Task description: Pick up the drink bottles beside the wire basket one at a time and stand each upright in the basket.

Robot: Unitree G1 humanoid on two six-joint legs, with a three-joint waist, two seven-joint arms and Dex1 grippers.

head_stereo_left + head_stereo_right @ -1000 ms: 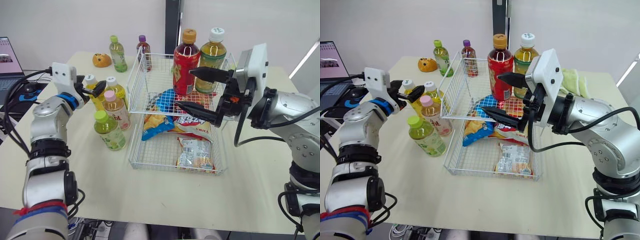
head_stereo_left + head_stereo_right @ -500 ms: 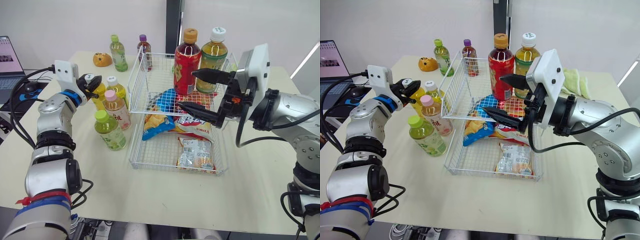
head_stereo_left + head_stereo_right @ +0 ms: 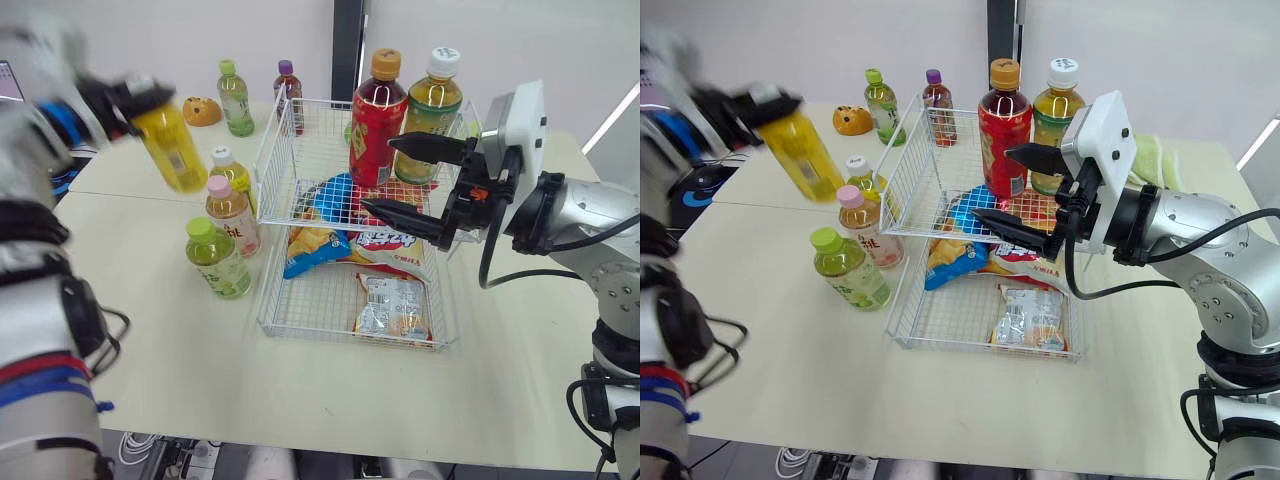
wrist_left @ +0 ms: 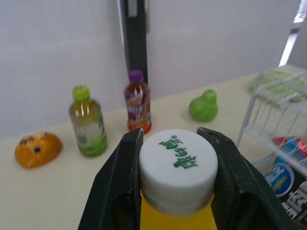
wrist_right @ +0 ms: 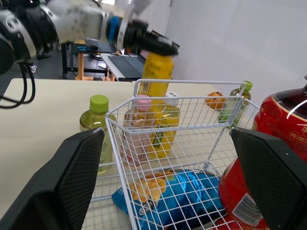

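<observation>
Yellow bottle (image 3: pixel 172 150) aloft, tilted

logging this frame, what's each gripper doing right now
Left gripper: shut on the yellow bottle, by its cap.
Right gripper: open, holding nothing.

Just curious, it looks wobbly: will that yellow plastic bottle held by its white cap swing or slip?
Probably swings: the yellow plastic bottle hangs tilted, gripped only at its white cap by the left tool. It looks full, so likely heavy; the cap could slip.

Eight bottles (image 3: pixel 232 215), three snack bags (image 3: pixel 392 308), one basket (image 3: pixel 268 160).
</observation>
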